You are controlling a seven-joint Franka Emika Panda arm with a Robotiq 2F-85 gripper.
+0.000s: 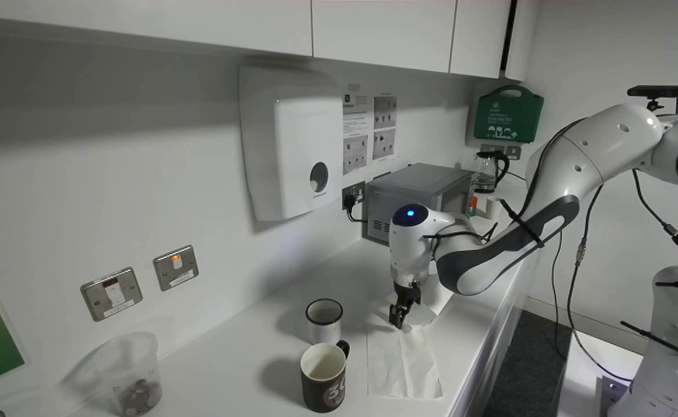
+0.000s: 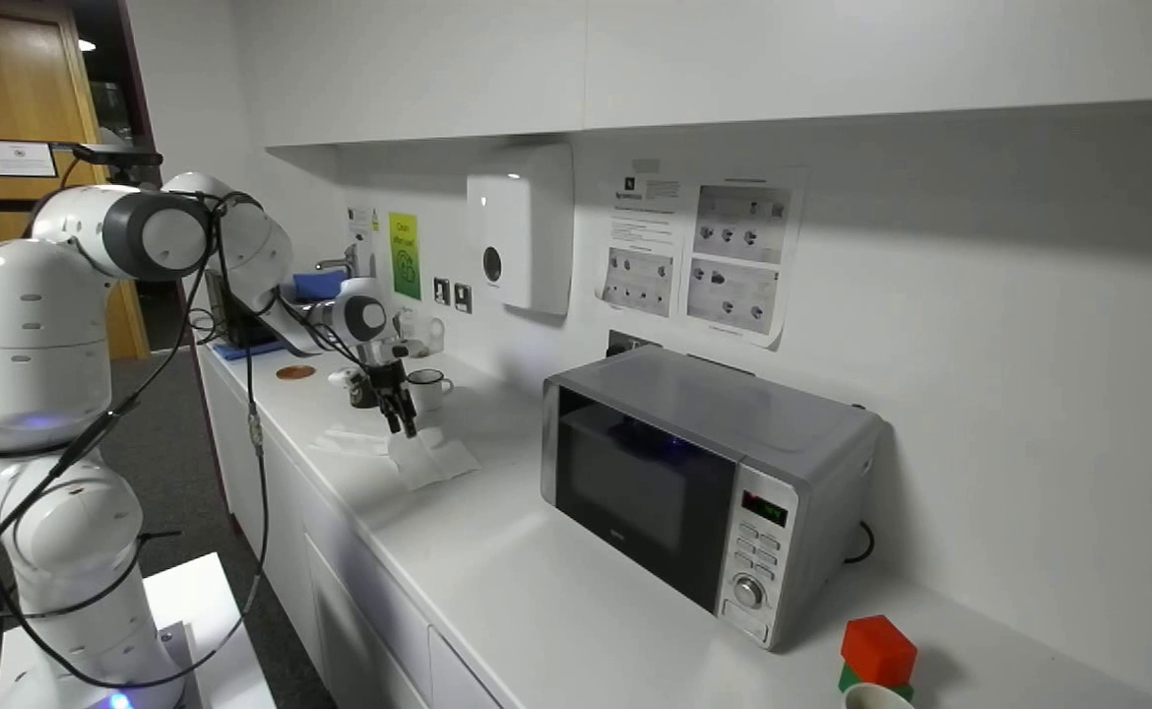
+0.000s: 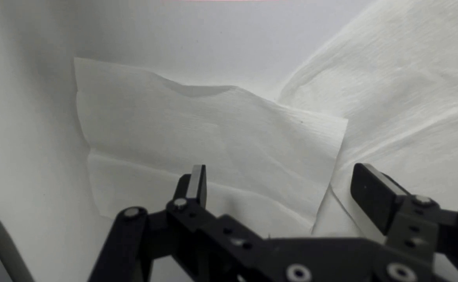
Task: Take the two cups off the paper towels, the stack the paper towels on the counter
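Two cups stand on the white counter (image 1: 240,370) beside the paper towels: a pale cup with a dark rim (image 1: 323,331) and a dark mug with a pale inside (image 1: 323,389). In an exterior view, the pale cup (image 2: 426,391) is behind my gripper and the dark mug is partly hidden. One paper towel (image 1: 400,370) lies flat; another paper towel (image 2: 433,465) overlaps its edge. The wrist view shows the overlapping towel (image 3: 213,125) and the flat towel (image 3: 417,86). My gripper (image 3: 279,167) is open and empty, low over the overlap; I cannot tell whether it touches.
A grey microwave (image 2: 674,473) stands against the wall. A white dispenser box (image 1: 292,145) hangs above the counter. A clear container (image 1: 133,370) stands near the wall. A red block (image 2: 877,650), a white cup (image 2: 873,697) and a glass kettle (image 1: 485,174) are farther along the counter.
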